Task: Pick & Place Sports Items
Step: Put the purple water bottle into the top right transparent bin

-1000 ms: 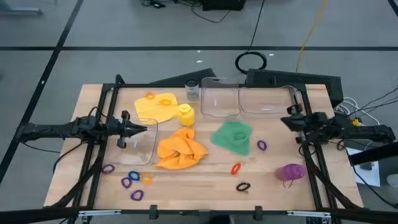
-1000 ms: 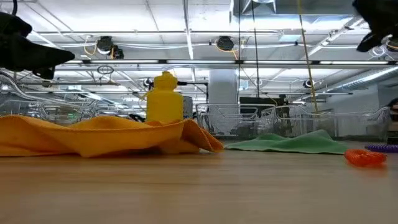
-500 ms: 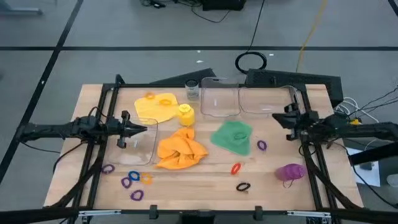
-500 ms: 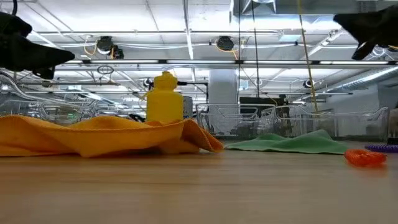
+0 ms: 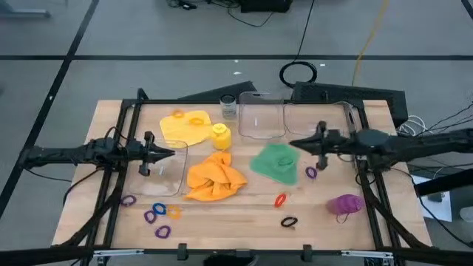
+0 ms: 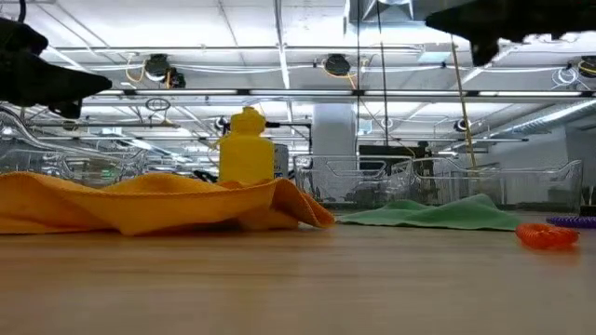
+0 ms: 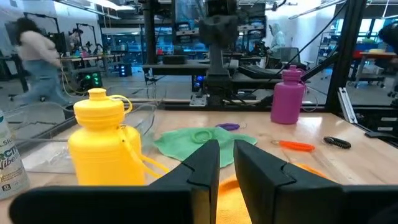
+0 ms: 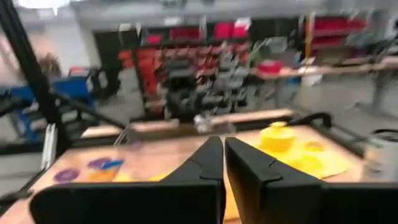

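Hovering above the green cloth, right gripper pressed together, empty. Left gripper nearly closed, holding nothing.

Right gripper swung inward from table's right edge, now above green cloth, fingers closed, nothing held.

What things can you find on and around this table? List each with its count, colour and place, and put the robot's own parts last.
Cloths: three; yellow far left, orange centre, green right of centre.
Bottles: two; yellow upright beside the yellow cloth, purple upright near right.
Elastic rings: many; purple, blue and orange near left; orange, black, purple near right.
Clear boxes: three; two far, one left.
Can: one, white, far centre.
Left gripper: shut, over the left box.
Right gripper: shut, above the green cloth.
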Motion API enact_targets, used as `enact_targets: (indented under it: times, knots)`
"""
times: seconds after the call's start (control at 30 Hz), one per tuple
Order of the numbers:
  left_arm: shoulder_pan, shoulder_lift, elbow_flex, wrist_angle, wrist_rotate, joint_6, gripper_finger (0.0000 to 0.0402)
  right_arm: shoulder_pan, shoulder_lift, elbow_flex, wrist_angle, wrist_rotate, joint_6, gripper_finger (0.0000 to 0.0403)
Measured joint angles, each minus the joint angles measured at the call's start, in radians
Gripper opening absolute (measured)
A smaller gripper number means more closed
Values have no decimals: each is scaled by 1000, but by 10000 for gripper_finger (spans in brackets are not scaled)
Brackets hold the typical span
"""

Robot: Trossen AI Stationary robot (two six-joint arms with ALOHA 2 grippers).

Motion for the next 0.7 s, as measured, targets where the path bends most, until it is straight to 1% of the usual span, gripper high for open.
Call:
enact_targets:
  times: [0.13, 0.23, 0.33, 0.43, 0.53, 0.6, 0.7]
  knots:
    - [0, 0, 0, 9, 2, -140, 49, 69, 123, 142, -87, 5, 1, 0]
    - [0, 0, 0, 14, 2, -255, 49, 149, 200, 243, -147, 70, 1, 0]
    - [0, 0, 0, 31, 1, -332, 49, 253, 264, 344, -242, 195, -1, 0]
    - [0, 0, 0, 42, 1, -365, 49, 367, 321, 441, -341, 352, 14, 0]
    - [0, 0, 0, 57, 1, -374, 49, 482, 371, 527, -421, 499, 64, 0]
    - [0, 0, 0, 57, 1, -375, 49, 558, 399, 566, -444, 577, 103, 0]
    - [0, 0, 0, 57, 1, -401, 49, 667, 429, 589, -438, 667, 152, 0]
